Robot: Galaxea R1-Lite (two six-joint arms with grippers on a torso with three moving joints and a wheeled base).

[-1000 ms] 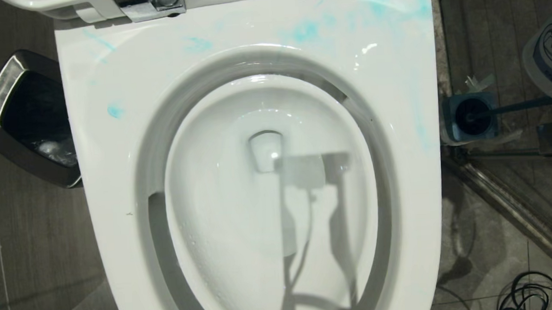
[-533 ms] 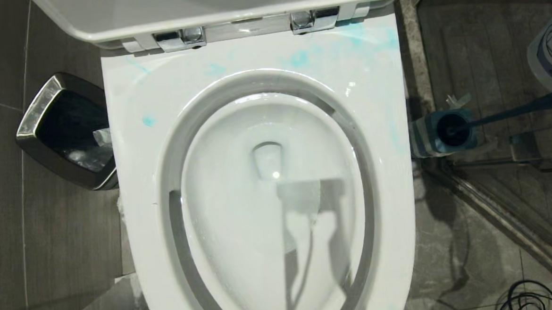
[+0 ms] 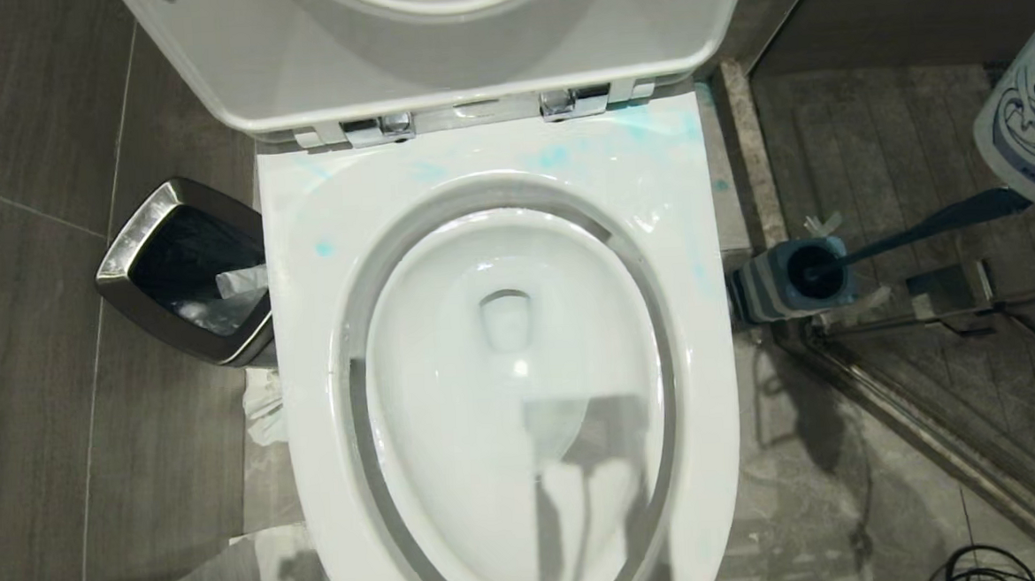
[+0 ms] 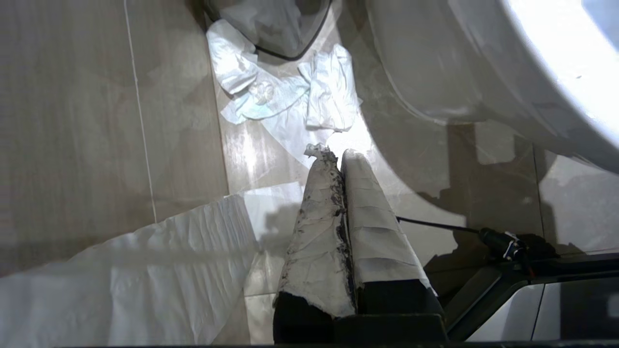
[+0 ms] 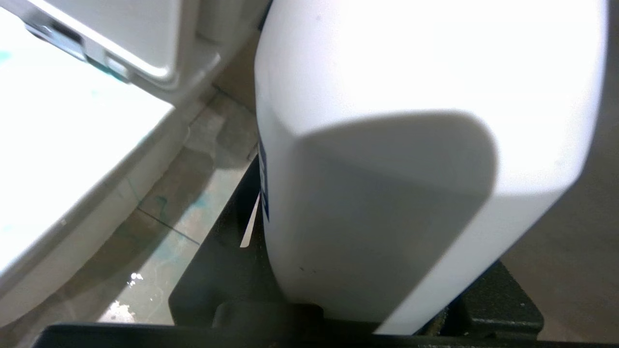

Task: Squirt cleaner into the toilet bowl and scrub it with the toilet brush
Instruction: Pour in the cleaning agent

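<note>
Although pale turquoise smears of the cleaner (image 3: 555, 157) are spread across the back of the white seat, the inside of the toilet bowl (image 3: 509, 388) is seen clean and white, with no blue liquid visible in it, so the squirting step is judged not properly done and the scrubbing not begun. A white cleaner bottle (image 5: 387, 159) with a blue printed label is clasped between the jaws of the right gripper (image 5: 358, 309), held up at the robot's right, well apart from the bowl and above the floor beside the toilet. The toilet brush (image 3: 913, 230) is left untouched, its head seated in the striped holder (image 3: 787, 281) just beside the toilet's right flank, its slim handle leaning toward the bottle. The left gripper (image 4: 333, 159), its paper-wrapped fingers pressed together on nothing, is kept low over the floor by the toilet's left side, where crumpled tissues (image 4: 290, 96) lie. The waste bin (image 3: 184, 272) stands against the bowl's left side. Compared with the earlier frames, the whole scene is shown from farther back: the lid (image 3: 443, 46) is now largely in view and everything appears smaller, which is read as a move of the camera, not of the things.
</note>
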